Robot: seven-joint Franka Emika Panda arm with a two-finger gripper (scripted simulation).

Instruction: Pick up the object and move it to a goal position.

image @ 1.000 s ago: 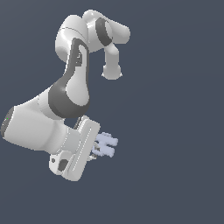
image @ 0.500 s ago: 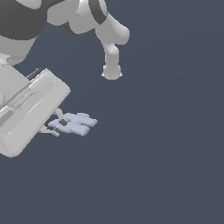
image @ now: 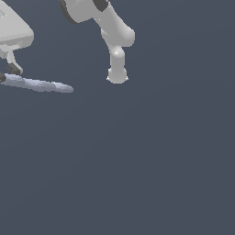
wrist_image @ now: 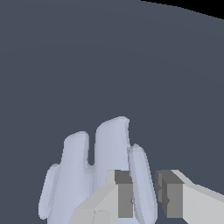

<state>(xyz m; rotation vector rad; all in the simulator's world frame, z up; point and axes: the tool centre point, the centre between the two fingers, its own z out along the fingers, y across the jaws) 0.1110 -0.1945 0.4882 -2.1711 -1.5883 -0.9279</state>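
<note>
Two fingers (wrist_image: 124,199) of one gripper (wrist_image: 144,197) are clamping a single pale lavender object (wrist_image: 98,170) above the dark floor (image: 137,160).

At the exterior view's left edge the gripper (image: 5,73) is seen, with the object (image: 39,85) held at its tips and stretched out towards the exterior view's right. The arm's base (image: 117,75) is set well apart, farther right.

A plain dark grey-blue floor (image: 151,165) spreads out under the claw and well beyond it, with no markings. In the wrist view, a black band (wrist_image: 205,6) lies far past the claw.
</note>
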